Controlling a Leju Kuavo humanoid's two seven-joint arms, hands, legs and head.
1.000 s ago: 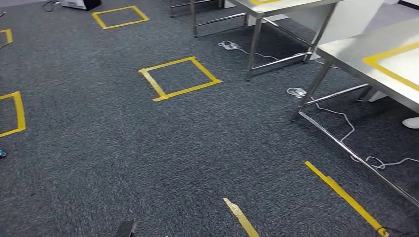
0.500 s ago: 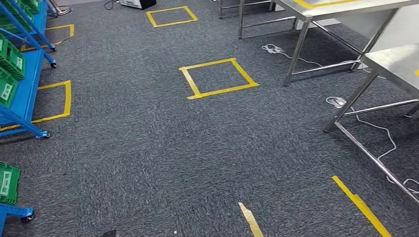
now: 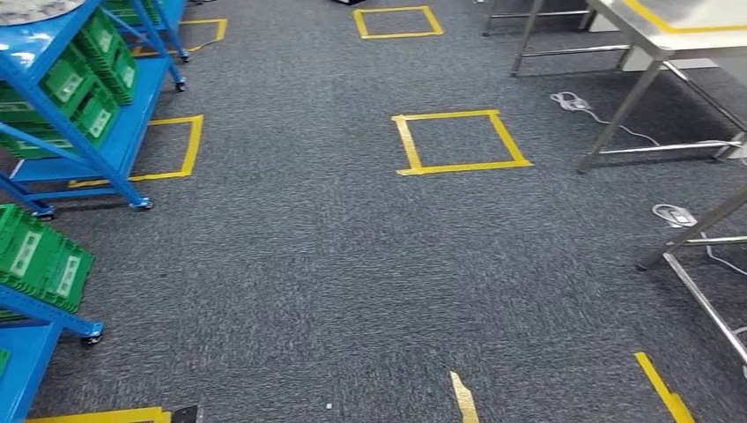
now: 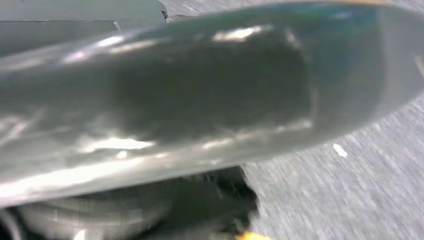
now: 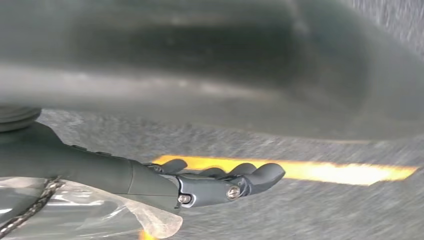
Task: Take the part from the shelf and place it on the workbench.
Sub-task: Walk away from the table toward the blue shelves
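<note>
A blue wheeled shelf (image 3: 132, 115) stands at the left of the head view, with green bins (image 3: 84, 88) on its levels and more green bins (image 3: 40, 256) on a nearer rack. I cannot pick out the part among them. The steel workbench (image 3: 669, 26) is at the far right. In the right wrist view my right hand (image 5: 220, 182) hangs over the carpet and a strip of yellow tape (image 5: 320, 171), fingers stretched out and holding nothing. In the left wrist view a grey ribbed cover (image 4: 75, 217) shows under a blurred dark shape, and the left hand's fingers are hidden.
Yellow tape squares mark the grey carpet, one in the middle (image 3: 460, 141) and one beside the shelf (image 3: 172, 145). A second bench's steel legs (image 3: 696, 231) come in at the right edge. Power strips with white cables (image 3: 573, 101) lie under the benches.
The whole head view has swung left, so the camera moved. The blue shelf and green bins have come into the picture and the workbenches have slid toward the right edge.
</note>
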